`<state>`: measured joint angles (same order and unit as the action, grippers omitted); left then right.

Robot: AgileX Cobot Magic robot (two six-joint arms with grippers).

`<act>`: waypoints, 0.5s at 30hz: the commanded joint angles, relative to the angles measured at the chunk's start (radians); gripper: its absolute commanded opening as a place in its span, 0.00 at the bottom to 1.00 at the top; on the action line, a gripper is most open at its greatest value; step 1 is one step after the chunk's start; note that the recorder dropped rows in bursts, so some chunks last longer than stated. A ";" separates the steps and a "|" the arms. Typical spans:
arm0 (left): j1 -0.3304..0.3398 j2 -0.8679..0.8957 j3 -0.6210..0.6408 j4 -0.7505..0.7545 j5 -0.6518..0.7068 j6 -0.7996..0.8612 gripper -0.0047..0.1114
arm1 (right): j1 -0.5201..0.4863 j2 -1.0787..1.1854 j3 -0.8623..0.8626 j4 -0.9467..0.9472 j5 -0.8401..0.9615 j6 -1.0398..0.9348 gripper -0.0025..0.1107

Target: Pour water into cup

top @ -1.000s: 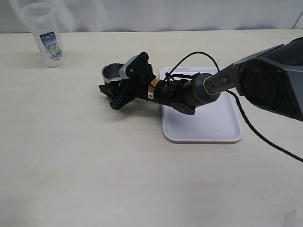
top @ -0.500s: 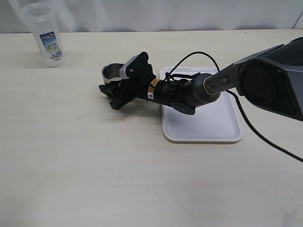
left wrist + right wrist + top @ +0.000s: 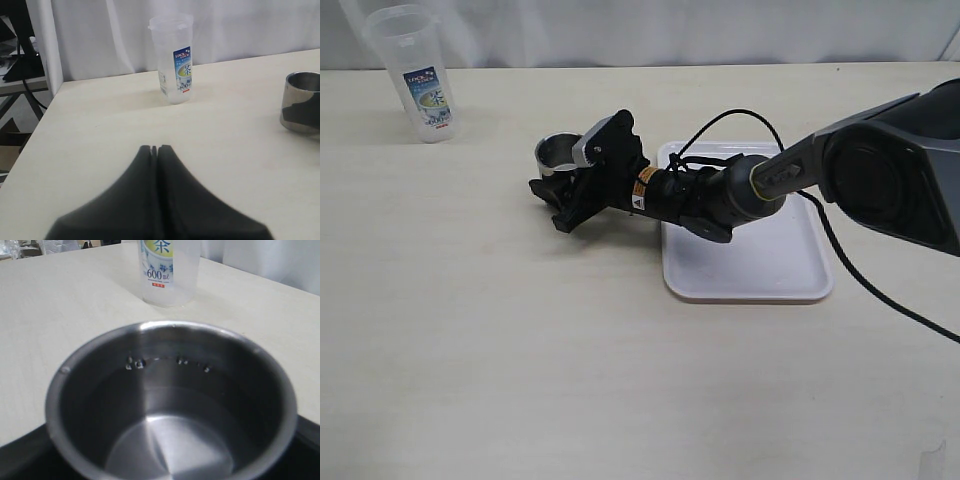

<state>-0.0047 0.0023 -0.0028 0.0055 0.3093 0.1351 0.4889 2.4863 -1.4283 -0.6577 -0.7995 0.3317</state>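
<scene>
The steel cup (image 3: 556, 150) stands upright on the table, left of the tray. My right gripper (image 3: 553, 186) reaches across from the right and has the cup between its jaws. In the right wrist view the cup (image 3: 170, 440) fills the frame and I look down into it; black fingers (image 3: 20, 455) lie against both its sides, tips hidden. In the left wrist view the cup (image 3: 302, 85) sits at the right edge. My left gripper (image 3: 156, 148) is shut and empty, well above the table, and is out of the exterior view.
A clear plastic jug (image 3: 417, 72) with a blue label stands at the far left back, also in the left wrist view (image 3: 175, 60) and right wrist view (image 3: 167, 270). A white tray (image 3: 770, 270) lies under the right arm. The table's side edge (image 3: 45, 115) shows.
</scene>
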 commanded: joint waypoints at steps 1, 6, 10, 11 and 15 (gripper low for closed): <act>-0.001 -0.002 0.003 0.001 -0.006 -0.004 0.04 | -0.001 -0.006 -0.001 0.008 -0.007 -0.004 0.30; -0.001 -0.002 0.003 0.001 -0.006 -0.004 0.04 | -0.001 -0.006 -0.001 0.008 -0.007 0.005 0.30; -0.001 -0.002 0.003 0.001 -0.006 -0.004 0.04 | -0.001 -0.006 -0.001 0.016 -0.017 0.007 0.30; -0.001 -0.002 0.003 0.001 -0.006 -0.004 0.04 | -0.001 -0.006 -0.001 0.019 -0.017 0.007 0.30; -0.001 -0.002 0.003 0.001 -0.006 -0.004 0.04 | -0.001 -0.006 -0.001 0.019 -0.017 0.007 0.30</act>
<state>-0.0047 0.0023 -0.0028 0.0055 0.3093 0.1351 0.4889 2.4863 -1.4283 -0.6555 -0.7995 0.3358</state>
